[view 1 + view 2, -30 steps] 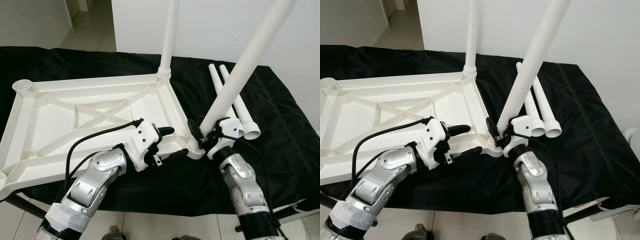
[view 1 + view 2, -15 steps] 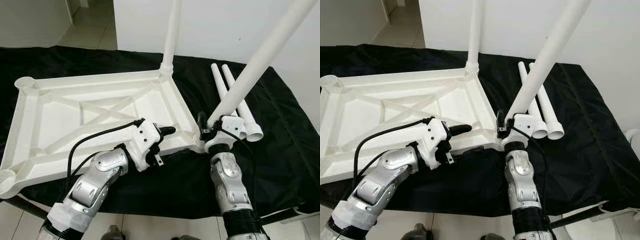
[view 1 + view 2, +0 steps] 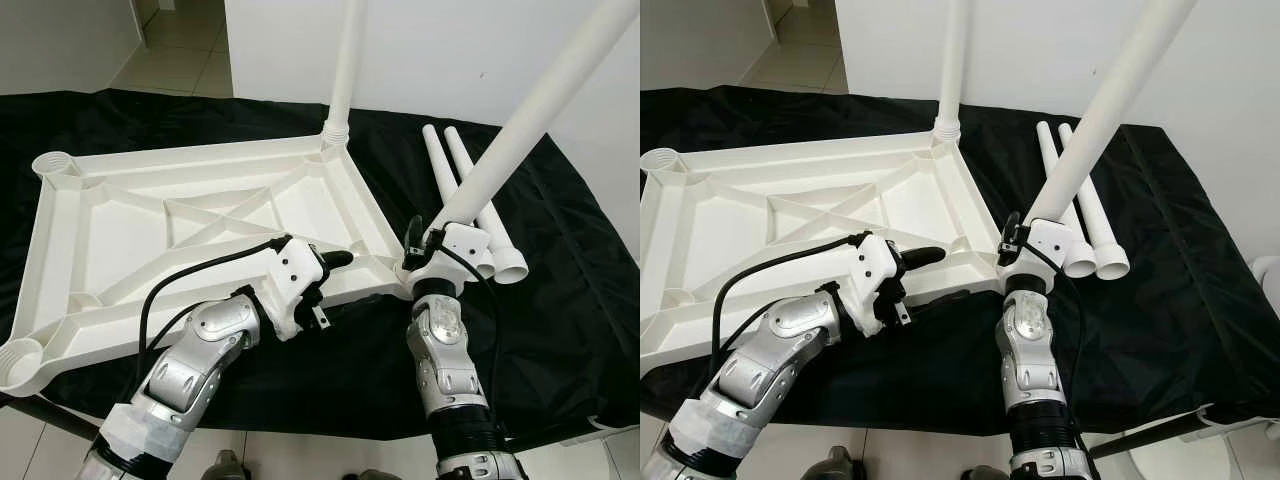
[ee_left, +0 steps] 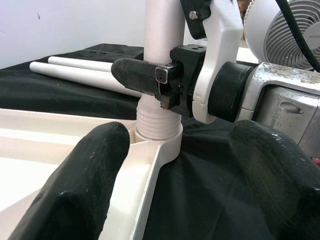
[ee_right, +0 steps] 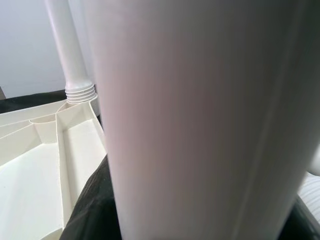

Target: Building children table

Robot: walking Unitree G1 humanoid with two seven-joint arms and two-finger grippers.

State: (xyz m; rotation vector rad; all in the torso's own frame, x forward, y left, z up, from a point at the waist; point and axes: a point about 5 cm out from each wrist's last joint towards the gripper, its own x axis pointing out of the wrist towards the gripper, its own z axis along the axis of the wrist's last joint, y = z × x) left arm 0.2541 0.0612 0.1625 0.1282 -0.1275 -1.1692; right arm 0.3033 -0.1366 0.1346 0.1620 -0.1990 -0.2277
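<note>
Black-draped table under the upturned white tabletop and two loose legs.

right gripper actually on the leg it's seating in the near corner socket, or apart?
Touching. In the left wrist view the right gripper has a black finger pressed flat against the white leg just above the threaded end in the tabletop's corner socket.

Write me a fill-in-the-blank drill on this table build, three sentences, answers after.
1. The right gripper is shut on a white ____ at the tabletop's near corner socket.
2. ____ loose legs lie on the black cloth.
3. The upside-down tabletop already has ____ leg standing in its far corner, while the left gripper is open at its near edge.

Answers: leg; Two; one
</note>
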